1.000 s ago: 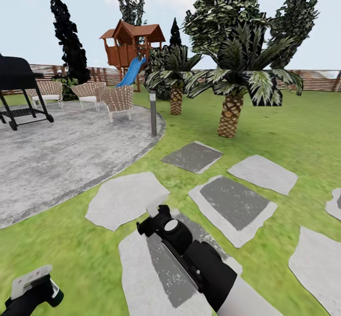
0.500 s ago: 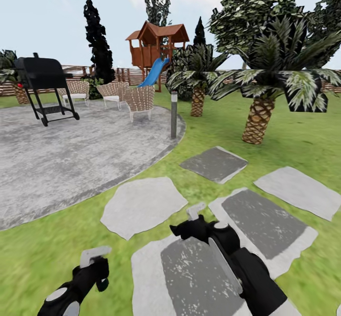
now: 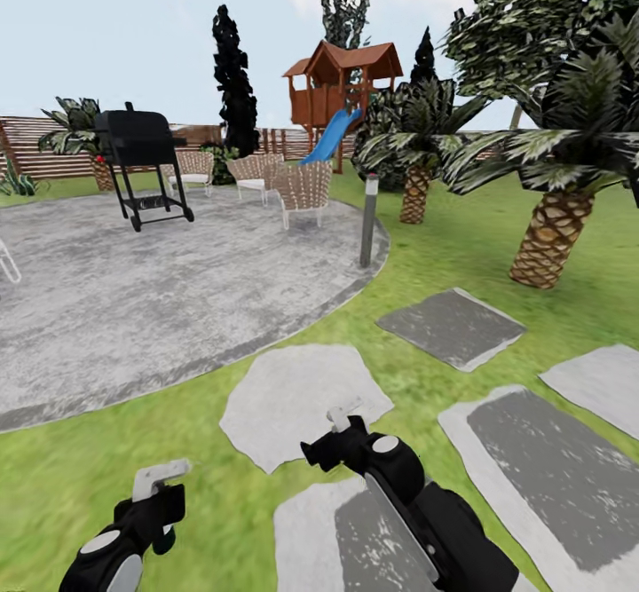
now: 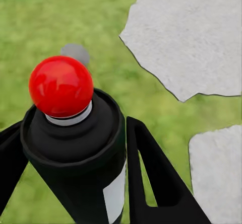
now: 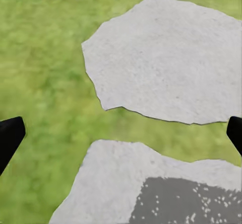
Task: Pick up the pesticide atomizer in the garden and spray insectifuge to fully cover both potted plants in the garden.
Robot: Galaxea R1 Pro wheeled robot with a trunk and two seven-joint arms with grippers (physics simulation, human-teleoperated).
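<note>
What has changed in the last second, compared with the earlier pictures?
The camera turned left: the whole garden slid right in the head view. This is no move of the things. The left hand keeps its grip on the slim dark spray bottle with the red tip; the right hand stays open and empty.

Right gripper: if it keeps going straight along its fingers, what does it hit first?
Probably the ground. The right gripper is open and empty, pointing down at the pale stepping stone, with a strip of grass just short of it. Nothing stands between; depth is unclear, so stone or grass edge.
</note>
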